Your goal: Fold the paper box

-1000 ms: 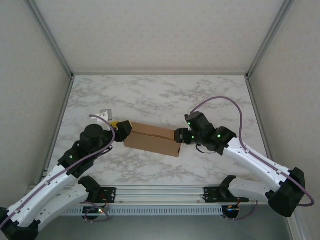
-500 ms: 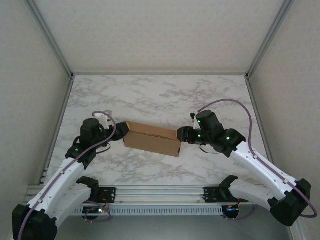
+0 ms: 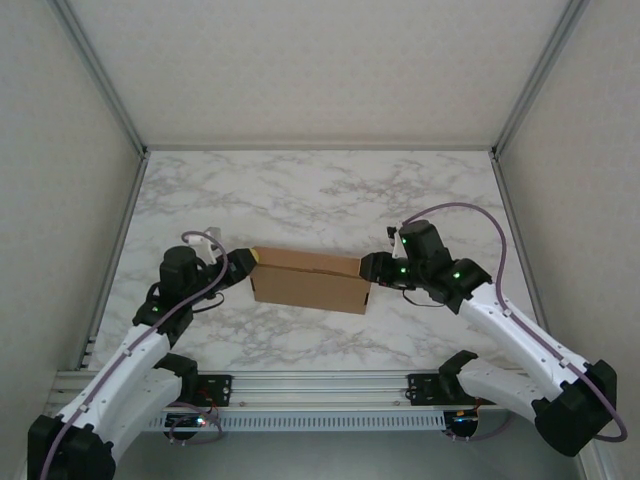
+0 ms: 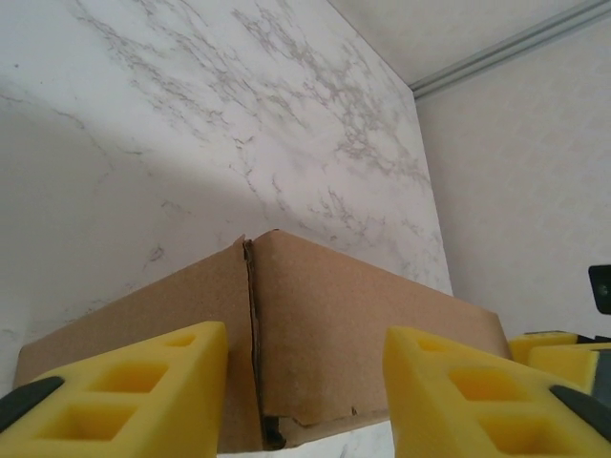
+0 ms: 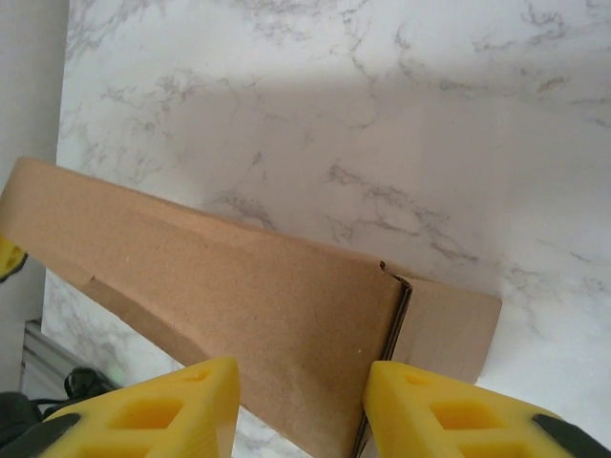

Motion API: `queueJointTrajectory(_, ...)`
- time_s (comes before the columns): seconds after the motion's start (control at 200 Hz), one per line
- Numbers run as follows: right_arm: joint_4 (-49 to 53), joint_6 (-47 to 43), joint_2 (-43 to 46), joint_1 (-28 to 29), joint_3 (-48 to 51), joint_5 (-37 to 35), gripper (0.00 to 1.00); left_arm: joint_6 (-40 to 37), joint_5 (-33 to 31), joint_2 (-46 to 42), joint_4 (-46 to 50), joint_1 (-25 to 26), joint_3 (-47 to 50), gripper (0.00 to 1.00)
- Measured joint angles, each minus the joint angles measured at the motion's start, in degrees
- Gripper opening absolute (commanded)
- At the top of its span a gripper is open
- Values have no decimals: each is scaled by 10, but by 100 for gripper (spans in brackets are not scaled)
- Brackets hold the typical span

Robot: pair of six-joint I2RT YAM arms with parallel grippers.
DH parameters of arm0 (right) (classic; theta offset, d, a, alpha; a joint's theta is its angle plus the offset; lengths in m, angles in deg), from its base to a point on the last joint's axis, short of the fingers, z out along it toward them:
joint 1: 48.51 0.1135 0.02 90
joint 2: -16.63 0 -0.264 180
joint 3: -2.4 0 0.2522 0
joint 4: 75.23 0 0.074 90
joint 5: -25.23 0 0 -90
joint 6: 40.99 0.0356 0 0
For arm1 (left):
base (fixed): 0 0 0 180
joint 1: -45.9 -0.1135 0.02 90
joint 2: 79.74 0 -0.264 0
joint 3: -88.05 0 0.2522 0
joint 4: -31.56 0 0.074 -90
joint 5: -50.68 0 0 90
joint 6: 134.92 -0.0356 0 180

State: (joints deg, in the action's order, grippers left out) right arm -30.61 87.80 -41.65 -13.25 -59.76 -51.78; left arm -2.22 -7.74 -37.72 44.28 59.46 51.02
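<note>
Reading no text, label, brand, number or sign anywhere. Noting only plain, unprinted brown card on the paper box between left gripper and right gripper.

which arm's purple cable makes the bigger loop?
The right arm's: its cable sweeps a wide arc; the left arm's curls in a tight loop by its pincer.

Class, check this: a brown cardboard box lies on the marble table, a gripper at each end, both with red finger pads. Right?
No: the pads are yellow, not red; the left wrist and right wrist views show it. Nor does the box lie on the table: the grippers hold it up. The rest is right.
</note>
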Motion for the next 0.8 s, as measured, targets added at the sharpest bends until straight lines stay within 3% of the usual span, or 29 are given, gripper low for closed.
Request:
queueJointTrajectory(0.416, 18, -35, -28, -12, -33, -34, 42, 68, -94, -87, 2, 94, 47, 42)
queueJointTrajectory(0.796, 33, -33, 35, -11, 1, -19, 41, 93, -104, -160, 49, 124, 67, 37)
